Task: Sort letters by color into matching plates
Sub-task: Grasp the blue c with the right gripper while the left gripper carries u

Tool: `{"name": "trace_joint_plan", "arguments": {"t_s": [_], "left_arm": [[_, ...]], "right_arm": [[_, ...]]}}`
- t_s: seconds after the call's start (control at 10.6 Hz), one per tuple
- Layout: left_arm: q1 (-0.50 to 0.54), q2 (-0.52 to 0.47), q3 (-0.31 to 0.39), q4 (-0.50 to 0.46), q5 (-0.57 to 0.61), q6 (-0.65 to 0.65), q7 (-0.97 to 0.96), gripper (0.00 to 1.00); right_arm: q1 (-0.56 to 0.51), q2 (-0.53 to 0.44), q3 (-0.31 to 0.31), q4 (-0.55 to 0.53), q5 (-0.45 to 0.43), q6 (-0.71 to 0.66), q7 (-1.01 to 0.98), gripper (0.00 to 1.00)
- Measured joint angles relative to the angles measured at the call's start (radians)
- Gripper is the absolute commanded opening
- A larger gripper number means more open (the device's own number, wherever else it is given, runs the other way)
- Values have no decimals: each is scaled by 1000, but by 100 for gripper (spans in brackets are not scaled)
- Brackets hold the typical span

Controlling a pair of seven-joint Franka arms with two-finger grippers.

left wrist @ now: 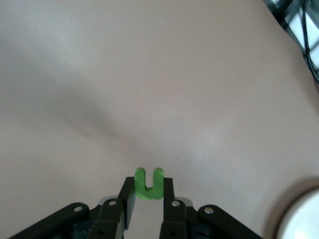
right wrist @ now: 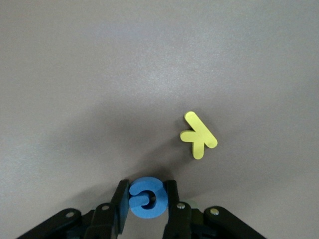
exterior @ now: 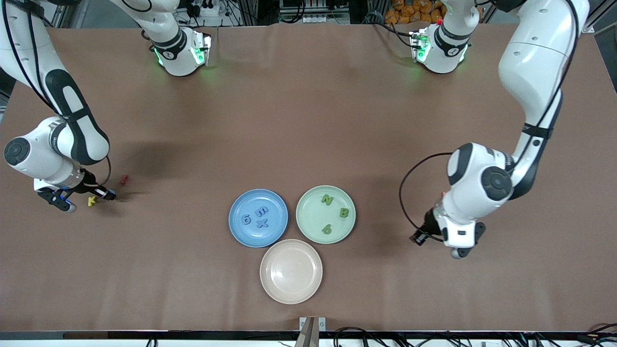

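The small round blue foam letter [right wrist: 146,197] is being pinched by the right gripper [right wrist: 147,199] and the green U-shaped foam letter [left wrist: 148,183] by the left gripper [left wrist: 148,191], both between the fingertips.

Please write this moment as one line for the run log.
left gripper: shut on green letter | right gripper: closing around blue letter beside yellow letter | blue plate: three | green plate: three

The right arm reaches from its base at 11 o'clock down toward 8 o'clock, wrist bent low; the right gripper [right wrist: 147,199] pinches a blue letter [right wrist: 146,197]. The left arm bends from 1 o'clock to 4 o'clock; the left gripper [left wrist: 148,191] is clamped on a green letter [left wrist: 148,183].
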Motion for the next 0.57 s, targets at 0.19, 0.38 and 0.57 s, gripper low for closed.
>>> {"name": "trace_joint_plan", "arguments": {"t_s": [0.19, 0.38, 0.57], "left_arm": [[-76, -13, -4, 1, 0, 0, -128, 0], [-168, -26, -4, 1, 0, 0, -302, 0], [-214, -35, -3, 2, 0, 0, -367, 0]], "right_arm": [[1, 1, 2, 0, 0, 2, -1, 25], [2, 1, 3, 3, 0, 2, -7, 24], [10, 4, 11, 18, 0, -8, -9, 24]]}}
